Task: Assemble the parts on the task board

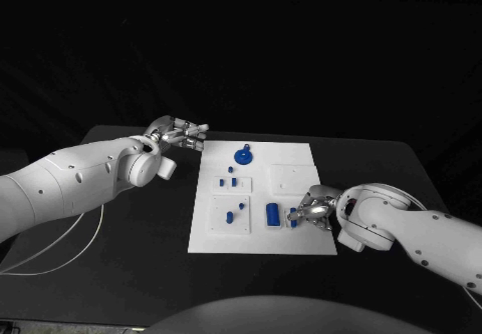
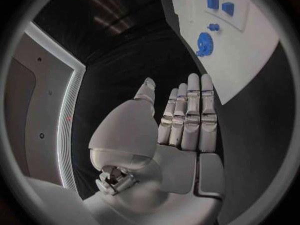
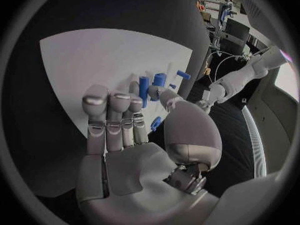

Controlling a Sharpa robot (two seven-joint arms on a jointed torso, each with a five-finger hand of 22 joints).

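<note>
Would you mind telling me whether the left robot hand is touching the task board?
Apart. In the left wrist view the left robot hand is open over bare black table, with a dark gap before the task board edge.

Matt white task board [image 1: 263, 240] on a matt black surface [image 1: 120, 278]; smooth blue plastic-looking parts [image 1: 272, 214]; each robot hand [image 2: 181, 130] is satin silver metal; glossy white arm shells [image 1: 70, 181].

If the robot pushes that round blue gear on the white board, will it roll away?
Probably not: the blue gear seems to lie flat on the task board, so it would likely slide. It looks stiff and light, and its toothed rim may offer the fingers some purchase.
</note>
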